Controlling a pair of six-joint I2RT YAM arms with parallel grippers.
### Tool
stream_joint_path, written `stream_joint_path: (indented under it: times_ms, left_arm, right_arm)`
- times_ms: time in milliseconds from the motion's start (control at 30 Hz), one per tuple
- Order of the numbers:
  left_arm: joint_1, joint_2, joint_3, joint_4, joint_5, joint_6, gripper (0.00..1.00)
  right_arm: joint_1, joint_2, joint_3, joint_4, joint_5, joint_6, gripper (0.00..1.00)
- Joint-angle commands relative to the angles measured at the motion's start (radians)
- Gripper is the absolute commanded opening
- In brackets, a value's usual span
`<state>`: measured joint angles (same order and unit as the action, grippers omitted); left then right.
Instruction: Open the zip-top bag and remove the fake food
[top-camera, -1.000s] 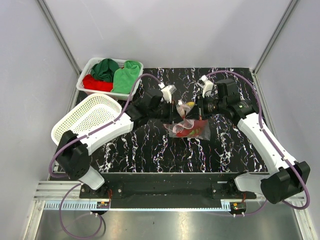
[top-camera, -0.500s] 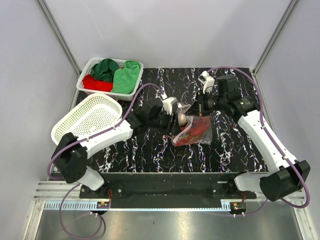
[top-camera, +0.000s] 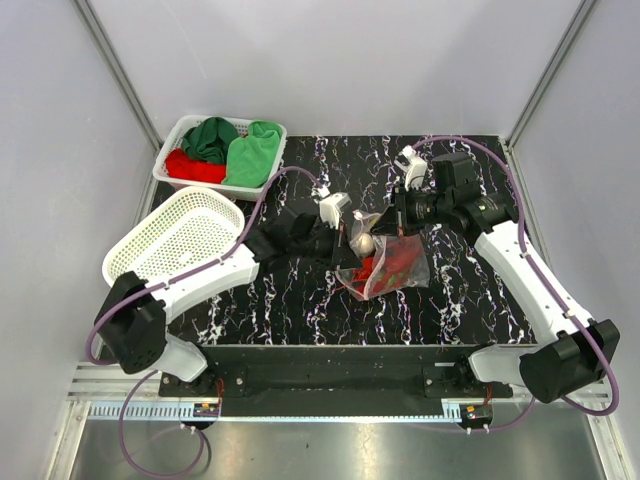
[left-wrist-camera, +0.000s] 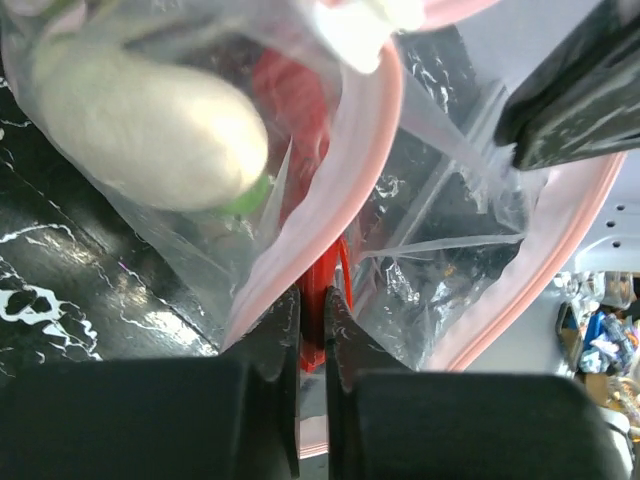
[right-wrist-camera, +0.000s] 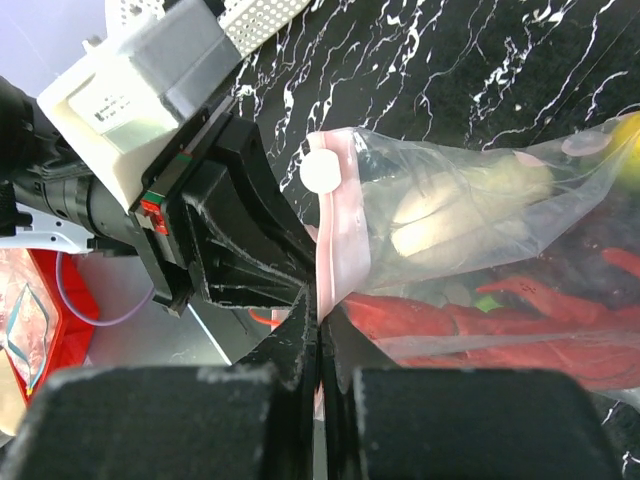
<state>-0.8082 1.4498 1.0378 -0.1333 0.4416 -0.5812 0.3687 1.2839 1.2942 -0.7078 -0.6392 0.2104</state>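
Note:
The zip-top bag (top-camera: 385, 268) hangs above the mat, its mouth pulled open between both grippers. My right gripper (top-camera: 397, 222) (right-wrist-camera: 318, 300) is shut on the bag's pink zip strip (right-wrist-camera: 335, 250). My left gripper (top-camera: 350, 240) (left-wrist-camera: 311, 310) reaches into the mouth beside the other pink strip (left-wrist-camera: 355, 160), shut on a red part of the lobster (left-wrist-camera: 300, 100). Fake food fills the bag: the red lobster (right-wrist-camera: 520, 330) (top-camera: 395, 258) and a white radish (left-wrist-camera: 140, 125) (right-wrist-camera: 450, 215) (top-camera: 364, 243). Other pieces are hard to make out.
An empty white mesh basket (top-camera: 170, 235) lies tilted at the left. Behind it a white basket (top-camera: 175, 135) holds green and red cloths. The black marble mat (top-camera: 300, 300) covers the table; metal frame posts stand at both sides.
My left gripper opened, moved slightly left in the bag's mouth and closed again on the red piece. The bag sagged lower and its mouth spread. The right gripper kept its grip.

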Motion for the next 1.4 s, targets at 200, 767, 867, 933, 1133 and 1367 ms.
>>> stream_joint_path:
  times_ms: [200,767,867,933,1133,1367]
  left_arm:
    - [-0.032,0.037,0.128,0.014,0.023,-0.002,0.00]
    - [0.058,-0.040,0.328,-0.097,0.059,-0.071,0.00]
    - [0.064,-0.138,0.223,-0.109,0.016,-0.033,0.00]
    - [0.073,-0.181,0.155,-0.121,0.009,-0.028,0.00]
    - [0.066,-0.236,0.042,-0.042,0.051,-0.060,0.00]
    - [0.014,-0.167,-0.016,0.061,0.036,-0.078,0.03]
  right_arm:
    - [0.006,-0.041,-0.004,0.019,-0.023,-0.003,0.00]
    - [0.007,-0.043,-0.058,0.033,0.068,-0.036,0.00]
    - [0.006,-0.037,-0.061,0.034,0.073,-0.036,0.00]
    - [0.009,-0.035,-0.065,0.034,0.075,-0.031,0.00]
    - [0.006,-0.037,-0.065,0.044,0.036,-0.019,0.00]
    - [0.007,-0.032,-0.062,0.047,0.013,-0.003,0.00]
